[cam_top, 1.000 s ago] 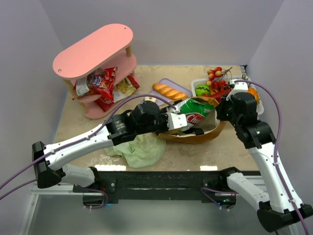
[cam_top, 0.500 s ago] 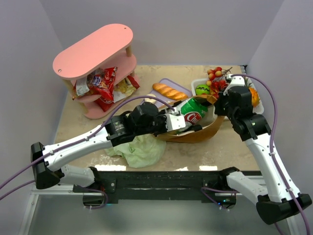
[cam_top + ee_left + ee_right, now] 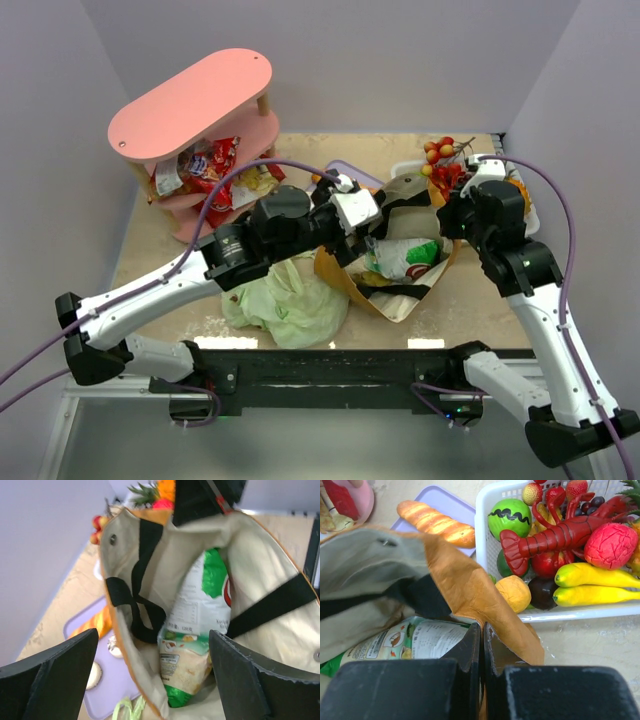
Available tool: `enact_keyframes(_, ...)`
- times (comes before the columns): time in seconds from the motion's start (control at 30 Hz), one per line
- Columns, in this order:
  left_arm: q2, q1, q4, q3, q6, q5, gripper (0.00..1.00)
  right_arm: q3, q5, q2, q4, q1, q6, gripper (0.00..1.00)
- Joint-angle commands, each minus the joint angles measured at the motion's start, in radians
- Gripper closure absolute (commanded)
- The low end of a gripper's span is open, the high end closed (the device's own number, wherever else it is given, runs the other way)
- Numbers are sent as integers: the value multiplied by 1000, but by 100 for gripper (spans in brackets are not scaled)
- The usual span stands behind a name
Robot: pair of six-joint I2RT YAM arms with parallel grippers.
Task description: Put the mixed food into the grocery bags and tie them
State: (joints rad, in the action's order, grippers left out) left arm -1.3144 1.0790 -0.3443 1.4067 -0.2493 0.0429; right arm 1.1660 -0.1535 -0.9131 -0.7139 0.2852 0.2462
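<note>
The chips bag (image 3: 195,630) lies inside the brown paper bag (image 3: 465,590), just below the left gripper (image 3: 154,640), whose fingers are spread wide. The right gripper (image 3: 481,627) pinches the bag's rim (fingers pressed together on it). Nearby, a bread loaf (image 3: 435,522) rests on a purple tray (image 3: 445,497).

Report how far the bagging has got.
Done: the green-and-white chips bag lies inside the brown bag. In hand: the right gripper pinches that bag's rim; the left gripper hovers open over it. Left: the bread loaf, the red snack packets on the pink shelf, the pale-green plastic bag, both ties.
</note>
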Motion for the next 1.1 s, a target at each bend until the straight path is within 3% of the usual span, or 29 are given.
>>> enact_keyframes(0.0, 69, -17, 68, 60, 91, 149, 0, 12, 12, 20, 54, -6, 7, 100)
enact_keyframes(0.17, 83, -19, -80, 63, 206, 224, 0, 8, 22, 22, 59, -7, 8, 100)
enact_keyframes(0.4, 66, -19, -136, 2, 274, 287, 0, 6, 46, 22, 56, -8, 10, 100)
enact_keyframes(0.63, -3, -43, -154, -6, 280, 224, 1, 26, 40, 37, 2, -6, 7, 100)
enact_keyframes(0.67, -32, -53, -180, -5, 281, 188, 8, 40, 39, 39, -7, -7, 7, 100)
enact_keyframes(0.7, -48, -79, -192, 1, 286, 174, 21, 47, 31, 40, -18, -6, 4, 91)
enact_keyframes(0.73, -58, -94, -202, 0, 292, 166, 58, 57, 28, 39, -42, -7, 2, 84)
enact_keyframes(0.77, -68, -112, -205, -3, 306, 123, 76, 75, 23, 36, -58, -6, 1, 78)
enact_keyframes(0.83, -78, -181, -196, -9, 324, 54, 100, 93, 14, 30, -105, -6, 1, 61)
enact_keyframes(0.87, -77, -204, -177, -18, 340, 7, 100, 107, 14, 29, -120, -7, -1, 56)
enact_keyframes(0.9, -75, -227, -165, -23, 344, 0, 100, 112, 12, 31, -134, -6, -1, 42)
enact_keyframes(1.0, -75, -247, -137, -28, 355, -29, 100, 129, 32, 29, -191, -6, -4, 24)
enact_keyframes(1.07, -78, -263, -119, -28, 361, -38, 100, 145, 29, 28, -231, -6, -5, 19)
